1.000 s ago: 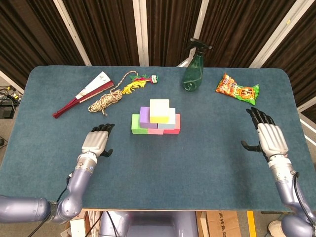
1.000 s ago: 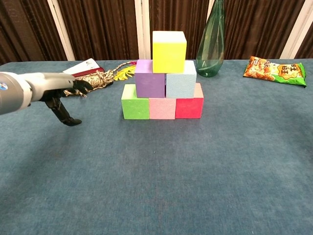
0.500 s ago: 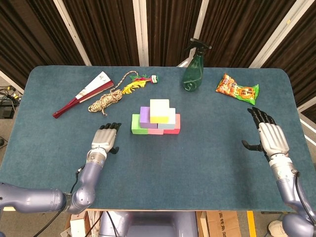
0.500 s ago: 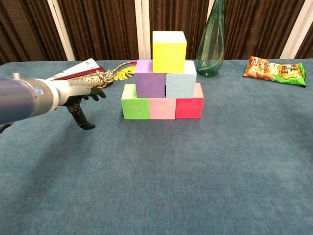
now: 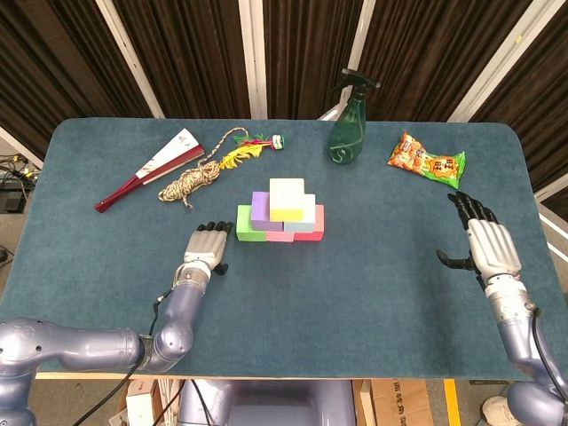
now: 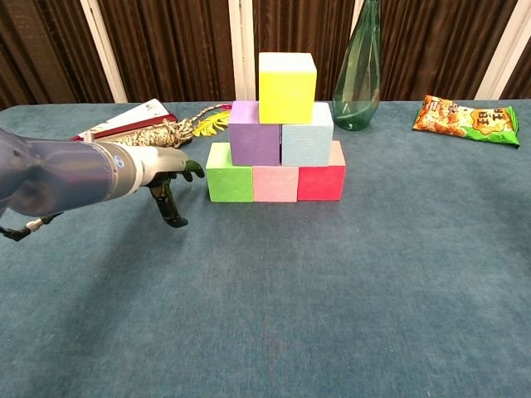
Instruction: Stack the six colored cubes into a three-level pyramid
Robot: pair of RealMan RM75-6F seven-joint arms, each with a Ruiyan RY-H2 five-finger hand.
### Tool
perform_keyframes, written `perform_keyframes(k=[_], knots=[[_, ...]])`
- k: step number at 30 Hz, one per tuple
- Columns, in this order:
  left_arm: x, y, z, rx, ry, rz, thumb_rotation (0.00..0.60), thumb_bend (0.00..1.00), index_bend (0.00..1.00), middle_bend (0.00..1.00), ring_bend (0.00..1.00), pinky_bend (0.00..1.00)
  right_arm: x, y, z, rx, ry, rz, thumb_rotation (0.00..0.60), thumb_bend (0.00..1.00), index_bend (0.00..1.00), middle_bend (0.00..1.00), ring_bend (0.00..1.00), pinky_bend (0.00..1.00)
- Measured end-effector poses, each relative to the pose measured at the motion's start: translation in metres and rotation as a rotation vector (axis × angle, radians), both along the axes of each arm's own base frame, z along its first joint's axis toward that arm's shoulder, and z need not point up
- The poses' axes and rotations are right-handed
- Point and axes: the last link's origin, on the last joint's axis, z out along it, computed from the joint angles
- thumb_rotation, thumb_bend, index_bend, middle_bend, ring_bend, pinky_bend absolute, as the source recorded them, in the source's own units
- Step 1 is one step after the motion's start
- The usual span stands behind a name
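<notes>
The six cubes stood as a finished pyramid at the middle of the table (image 5: 89, 293). Bottom row, left to right: green cube (image 6: 229, 172), pink cube (image 6: 275, 182), red cube (image 6: 321, 179), touching side by side. Second level: purple cube (image 6: 255, 133) and light blue cube (image 6: 307, 135). Yellow cube (image 6: 287, 75) sat on top, upright.

Left hand (image 5: 205, 248) was palm down just left of the green cube, fingers spread, holding nothing; its fingertips (image 6: 192, 172) were near the cube but apart from it. Right hand (image 5: 486, 245) was well to the right of the stack, fingers spread, holding nothing; seen in the head view only.

Behind the stack: folded fan (image 5: 151, 169), coil of rope (image 5: 191, 181), feathered toy (image 5: 248, 147), green spray bottle (image 5: 348, 122), snack packet (image 5: 426, 160).
</notes>
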Motion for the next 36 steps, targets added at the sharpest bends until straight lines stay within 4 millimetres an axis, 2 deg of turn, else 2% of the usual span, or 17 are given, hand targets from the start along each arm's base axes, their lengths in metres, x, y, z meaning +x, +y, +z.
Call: perform_keyframes(k=[18, 36], knots=[[0.008, 0.001, -0.012, -0.03, 0.016, -0.012, 0.6, 0.43, 0.0, 0.05, 0.05, 0.09, -0.001, -0.001, -0.001, 0.002, -0.021, -0.007, 0.6, 0.29, 0.0, 0.0, 0.0, 0.09], [0.011, -0.003, -0.016, -0.044, 0.012, -0.023, 0.6, 0.43, 0.0, 0.05, 0.05, 0.09, -0.001, -0.001, 0.0, 0.003, -0.03, -0.009, 0.6, 0.29, 0.0, 0.0, 0.0, 0.09]])
